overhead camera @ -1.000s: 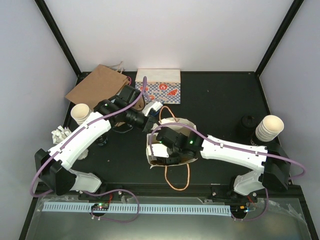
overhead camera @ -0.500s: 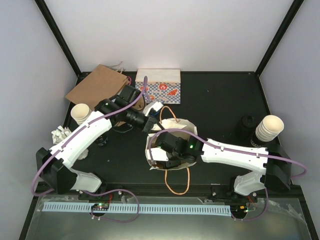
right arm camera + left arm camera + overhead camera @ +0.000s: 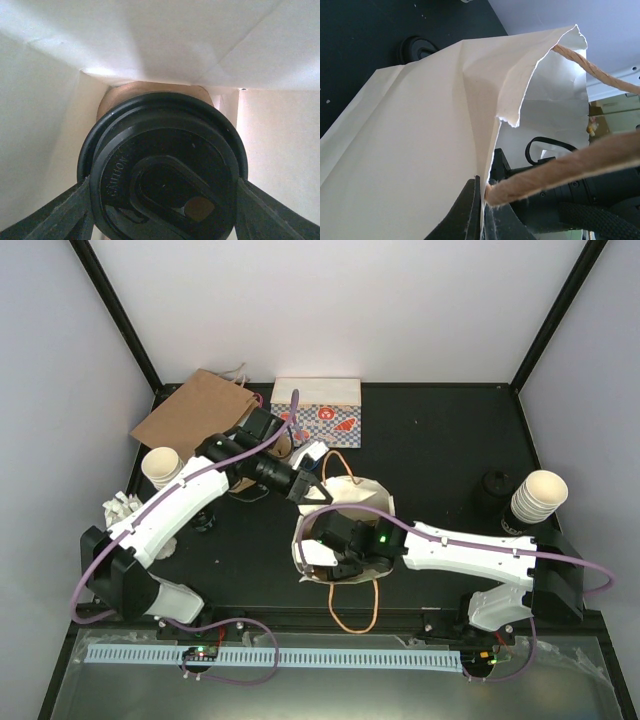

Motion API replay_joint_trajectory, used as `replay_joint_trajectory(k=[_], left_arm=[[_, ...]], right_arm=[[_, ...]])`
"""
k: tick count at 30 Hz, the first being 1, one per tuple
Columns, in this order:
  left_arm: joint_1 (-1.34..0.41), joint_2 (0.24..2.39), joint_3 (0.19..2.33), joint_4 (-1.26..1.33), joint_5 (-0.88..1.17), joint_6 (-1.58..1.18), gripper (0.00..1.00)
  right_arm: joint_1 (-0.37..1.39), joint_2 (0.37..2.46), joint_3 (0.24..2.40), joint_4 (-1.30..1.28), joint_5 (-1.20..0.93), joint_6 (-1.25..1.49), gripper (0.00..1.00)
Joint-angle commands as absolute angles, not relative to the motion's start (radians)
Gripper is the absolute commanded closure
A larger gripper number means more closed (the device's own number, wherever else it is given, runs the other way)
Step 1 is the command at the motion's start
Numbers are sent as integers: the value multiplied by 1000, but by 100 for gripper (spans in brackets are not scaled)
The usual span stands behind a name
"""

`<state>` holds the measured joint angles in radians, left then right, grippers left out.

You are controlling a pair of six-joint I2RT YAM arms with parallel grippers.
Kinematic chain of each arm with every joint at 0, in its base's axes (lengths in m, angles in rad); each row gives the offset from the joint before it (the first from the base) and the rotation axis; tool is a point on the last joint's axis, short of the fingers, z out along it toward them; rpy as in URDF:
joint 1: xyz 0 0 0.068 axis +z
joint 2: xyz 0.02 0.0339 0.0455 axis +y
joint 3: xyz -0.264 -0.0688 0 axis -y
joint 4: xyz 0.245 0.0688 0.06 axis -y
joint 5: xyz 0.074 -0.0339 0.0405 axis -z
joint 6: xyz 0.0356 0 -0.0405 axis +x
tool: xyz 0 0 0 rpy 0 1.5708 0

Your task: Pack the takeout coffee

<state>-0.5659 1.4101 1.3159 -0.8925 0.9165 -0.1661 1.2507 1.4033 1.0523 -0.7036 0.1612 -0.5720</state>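
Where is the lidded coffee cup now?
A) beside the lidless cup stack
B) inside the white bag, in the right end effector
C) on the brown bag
B: the right wrist view shows the coffee cup gripped in the right end effector, white bag walls all around.

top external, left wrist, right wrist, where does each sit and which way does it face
Top external: above and behind the robot, looking down at the black table; left arm and right arm show, meeting at the white paper bag.
Left wrist: on the left arm, looking along the left gripper, shut on the bag's rim beside its rope handle.
Right wrist: inside the bag, looking down at the takeout coffee, clamped in the right gripper.
Shared: top external and left wrist both show the bag's rim and rope handle.
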Motion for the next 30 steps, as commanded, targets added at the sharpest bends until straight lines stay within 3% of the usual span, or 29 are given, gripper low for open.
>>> replay_joint_trajectory(k=[1, 19, 30], left_arm=[[-545, 1429, 1407, -845, 987, -130, 99], [-559, 1292, 1368, -853, 859, 0, 98], [-716, 1147, 1288, -802, 443, 75, 94]], right_arm=[[1266, 1399, 1078, -753, 131, -567, 46], [1270, 1343, 1077, -709, 273, -612, 47], [1344, 1317, 1006, -587, 396, -646, 46]])
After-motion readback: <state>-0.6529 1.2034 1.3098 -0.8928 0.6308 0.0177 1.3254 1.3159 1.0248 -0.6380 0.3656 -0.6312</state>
